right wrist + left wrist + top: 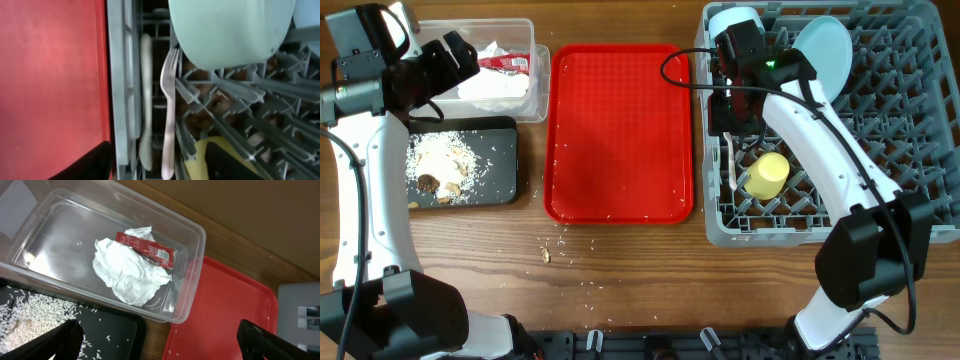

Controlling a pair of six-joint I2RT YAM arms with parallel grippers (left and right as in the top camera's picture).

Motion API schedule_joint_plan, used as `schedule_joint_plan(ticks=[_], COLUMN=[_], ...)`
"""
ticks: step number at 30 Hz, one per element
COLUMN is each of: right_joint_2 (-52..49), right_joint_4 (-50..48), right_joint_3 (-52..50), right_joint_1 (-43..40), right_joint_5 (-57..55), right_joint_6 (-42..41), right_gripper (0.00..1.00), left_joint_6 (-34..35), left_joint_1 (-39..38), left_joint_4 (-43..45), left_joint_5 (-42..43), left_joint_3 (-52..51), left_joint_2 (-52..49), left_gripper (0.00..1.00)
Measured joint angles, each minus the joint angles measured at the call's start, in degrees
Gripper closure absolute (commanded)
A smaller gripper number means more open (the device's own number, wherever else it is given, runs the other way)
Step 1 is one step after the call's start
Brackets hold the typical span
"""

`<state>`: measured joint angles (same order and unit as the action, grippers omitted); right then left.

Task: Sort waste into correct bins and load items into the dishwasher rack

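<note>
Red plastic makes up the flat serving tray (620, 130), taken as the landmark on the wooden desk (620, 290). Just to its left, the clear tub (200, 235) is set. The crumpled napkin (127, 272) is seen inside it, with the red sachet (147, 251) laid across the napkin's top. The black tray (505, 165) is also placed left of the red tray, nearer the robot than the tub. White rice (445, 160) and brown scraps are heaped in it. A few loose grains (560, 250) are scattered on the desk off the red tray's near left corner.

Just right of the red tray, the grey rack (920, 130) is set. The fork (169, 105) and spoon (145, 100) are laid side by side in the rack's strip closest to the red tray. The yellow cup (767, 175) is lodged beyond them, and a pale blue plate (825, 50) is stood on edge farther back.

The left pincer (160, 345) is held over the tub, spread wide, with nothing gripped. The right pincer (157, 167) is held over the rack's edge nearest the red tray, likewise parted wide and empty.
</note>
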<state>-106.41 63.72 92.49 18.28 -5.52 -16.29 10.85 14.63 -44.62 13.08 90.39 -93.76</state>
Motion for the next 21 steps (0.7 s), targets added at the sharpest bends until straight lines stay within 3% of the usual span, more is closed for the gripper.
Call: schedule_joint_plan(ticks=[1,2,9,13,16,21], right_joint_2=[0.17,1.16,30.01,40.19,50.27,69.83], right_joint_4=[0.57,1.05,7.50,7.56,-2.38,-36.92], right_joint_3=[0.00,0.02,3.23,2.73,-3.80,-40.17], right_joint_1=[0.00,0.00,0.00,0.04,-2.27,-14.86], right_joint_5=[0.11,0.22,3.85,-3.96,-8.09,0.02], right_joint_6=[-0.02,-0.15,-0.37,-1.05,1.46,11.91], right_gripper=[0.32,0.00,0.00,0.00,0.00,0.00], left_joint_6=[0.00,0.00,0.00,0.00,0.00,0.00], left_joint_1=[0.00,0.00,0.00,0.00,0.00,0.00], left_joint_4=[0.00,0.00,0.02,0.02,0.04,0.02], left_joint_5=[0.00,0.00,0.00,0.00,-0.02,-0.31], left_joint_3=[0.00,0.00,0.00,0.00,0.00,0.00], left_joint_2=[0.00,0.00,0.00,0.00,0.00,0.00], left_gripper=[0.00,0.00,0.00,0.00,0.00,0.00])
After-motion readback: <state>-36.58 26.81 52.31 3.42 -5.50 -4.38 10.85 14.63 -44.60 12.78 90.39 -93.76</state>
